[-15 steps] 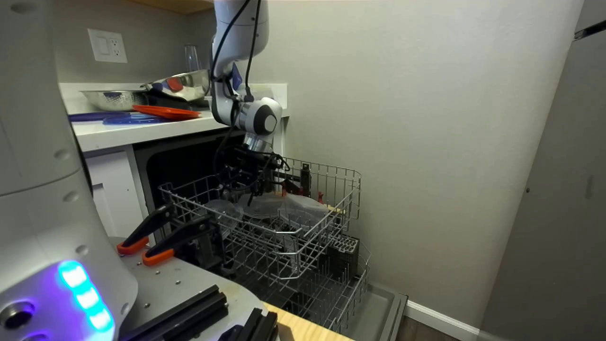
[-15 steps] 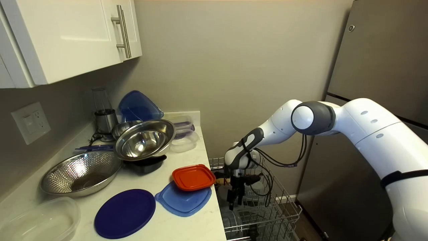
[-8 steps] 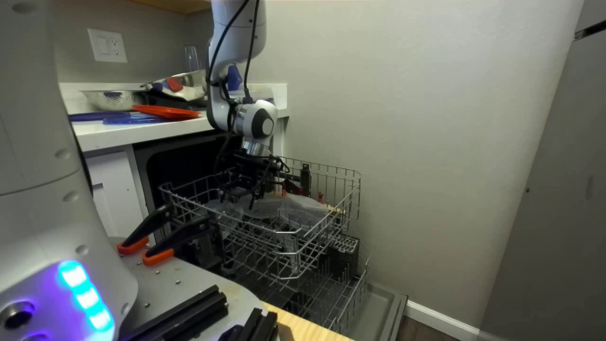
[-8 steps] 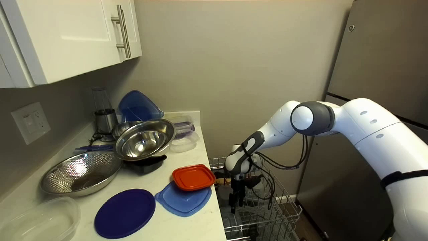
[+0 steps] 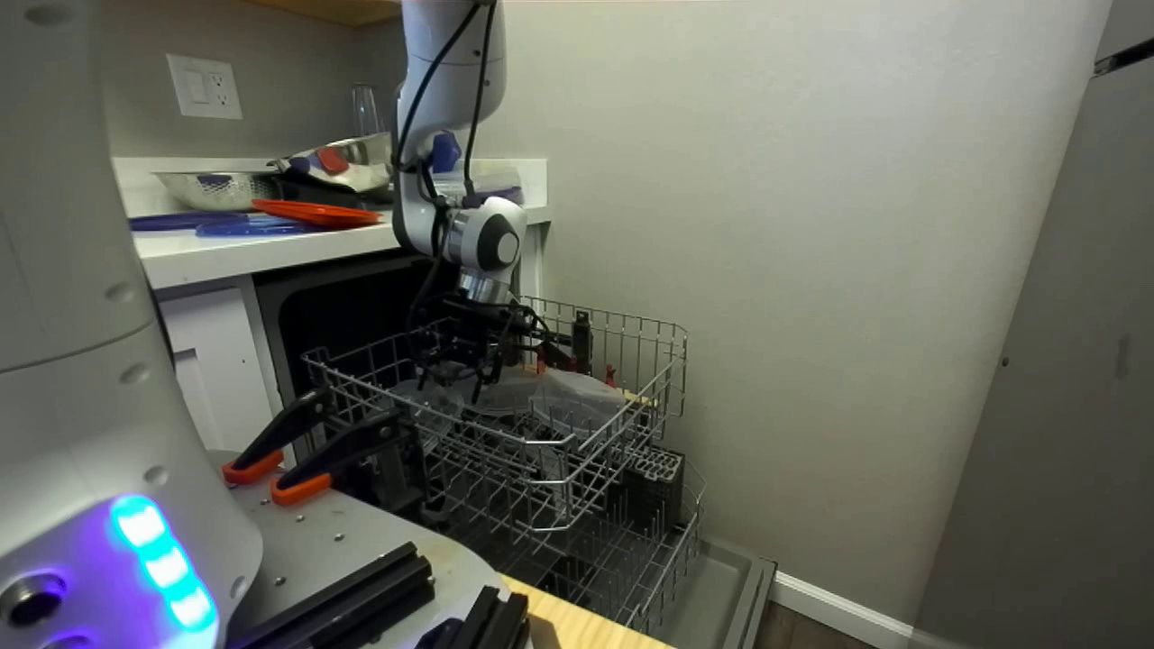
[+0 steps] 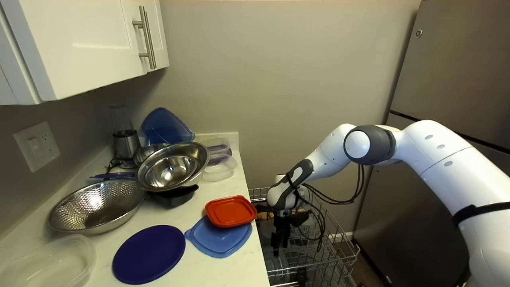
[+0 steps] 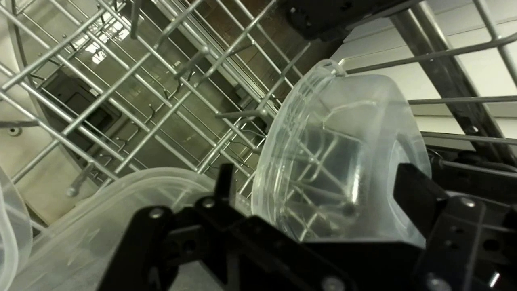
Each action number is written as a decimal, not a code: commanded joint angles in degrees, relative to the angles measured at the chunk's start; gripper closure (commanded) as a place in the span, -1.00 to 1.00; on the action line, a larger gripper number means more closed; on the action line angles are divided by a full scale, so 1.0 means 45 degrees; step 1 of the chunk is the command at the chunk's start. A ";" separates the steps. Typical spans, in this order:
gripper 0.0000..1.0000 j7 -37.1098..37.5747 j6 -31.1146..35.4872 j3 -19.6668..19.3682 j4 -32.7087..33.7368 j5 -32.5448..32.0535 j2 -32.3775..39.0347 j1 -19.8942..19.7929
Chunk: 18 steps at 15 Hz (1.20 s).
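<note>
At the near left in an exterior view, a clear tub (image 6: 48, 263) is sitting on the counter (image 6: 195, 275) and running out of view. A metal colander (image 6: 97, 205) is sitting beyond it, and a dark blue lid (image 6: 149, 254) is lying flat to their right. Farther back, nested metal bowls (image 6: 172, 167) are leaning over a black container (image 6: 173, 198) and hiding most of it. Nearer the counter's right edge, a red lid (image 6: 231, 211) is covering part of a light blue lid (image 6: 219, 243).

Right of the counter, I am looking into the upper rack (image 7: 171, 107) through the wrist view. At its left edge a clear piece of plastic (image 7: 16, 242) is being cut off, so I am unable to tell its shape. Beside it, a cloudy dish (image 7: 93, 238) is partly hiding behind my gripper (image 7: 317, 182), whose fingers are standing spread wide apart and gripping nothing. Between those fingers a clear container (image 7: 343, 157) is resting tilted on its side in the rack, its rim facing left. The finger on the right is overlapping its base, and I am not managing to see whether they are touching. The gripper's black body is hiding its lower part. Farthest right, my arm (image 6: 370, 143) is blocking part of a gray fridge (image 6: 450, 71), which is being cut off.
</note>
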 commanded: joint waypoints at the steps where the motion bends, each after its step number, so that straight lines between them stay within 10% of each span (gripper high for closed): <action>1: -1.00 0.0100 0.0246 0.0080 0.0206 -0.0427 0.0321 0.0179; 10: -1.00 0.0054 0.0041 -0.0007 0.0425 -0.1350 0.0417 0.0695; 18: -1.00 -0.2995 -0.1012 0.1732 0.0607 -0.0485 0.0618 -0.1311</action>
